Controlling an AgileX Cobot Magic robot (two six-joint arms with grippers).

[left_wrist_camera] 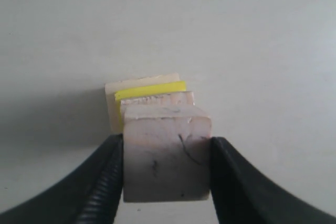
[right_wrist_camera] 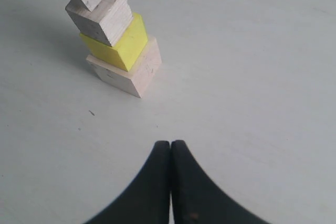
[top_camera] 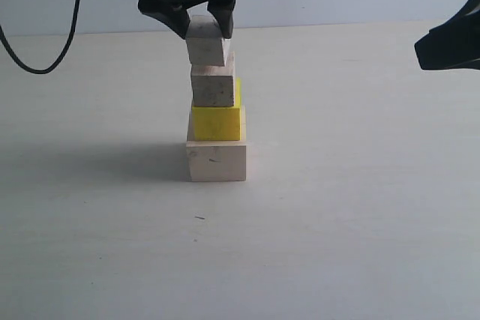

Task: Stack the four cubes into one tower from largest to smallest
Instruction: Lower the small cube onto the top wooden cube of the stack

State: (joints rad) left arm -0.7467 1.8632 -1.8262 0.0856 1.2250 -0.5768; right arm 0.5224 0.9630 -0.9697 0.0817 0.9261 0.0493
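Note:
The tower stands mid-table: a large pale wooden cube [top_camera: 217,161] at the base, a yellow cube [top_camera: 217,123] on it, then a small pale cube [top_camera: 213,85]. My left gripper [top_camera: 204,24] comes down from above, shut on the topmost small pale cube [top_camera: 205,45], which is held tilted just above the cube below. In the left wrist view that cube [left_wrist_camera: 167,161] fills the gap between both fingers [left_wrist_camera: 100,182], with the stack [left_wrist_camera: 149,92] underneath. My right gripper [right_wrist_camera: 170,145] is shut and empty, off to the right [top_camera: 448,39], apart from the tower [right_wrist_camera: 123,61].
A black cable [top_camera: 45,35] hangs at the far left. The white table [top_camera: 345,207] stretches round the tower on all sides, with a small dark speck [top_camera: 199,218] in front of the base.

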